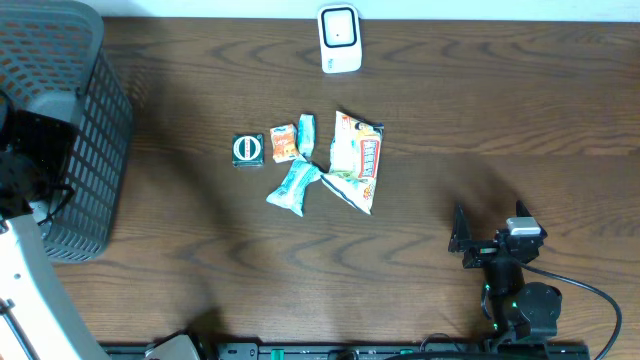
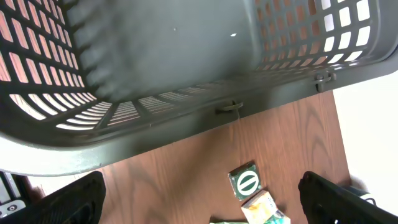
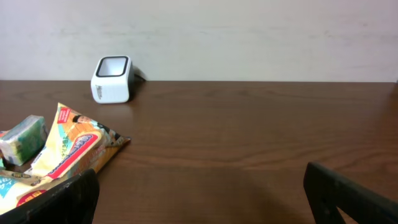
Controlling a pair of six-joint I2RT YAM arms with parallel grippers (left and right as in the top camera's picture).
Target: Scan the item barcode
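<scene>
The table [image 1: 450, 120] bore a basket [image 1: 80, 120] at its left end, my left gripper [image 2: 202, 202] spread wide by it. My right gripper [image 1: 489, 228] gaped empty, well apart from the mid-table snack bag [image 1: 357, 160]. The scanner [image 1: 340, 38] stood at the far edge.

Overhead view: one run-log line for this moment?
left gripper open by dark grey slotted plastic basket | right gripper open, empty | colourful snack packets clustered mid-table, untouched | white box-shaped barcode scanner at far edge
</scene>
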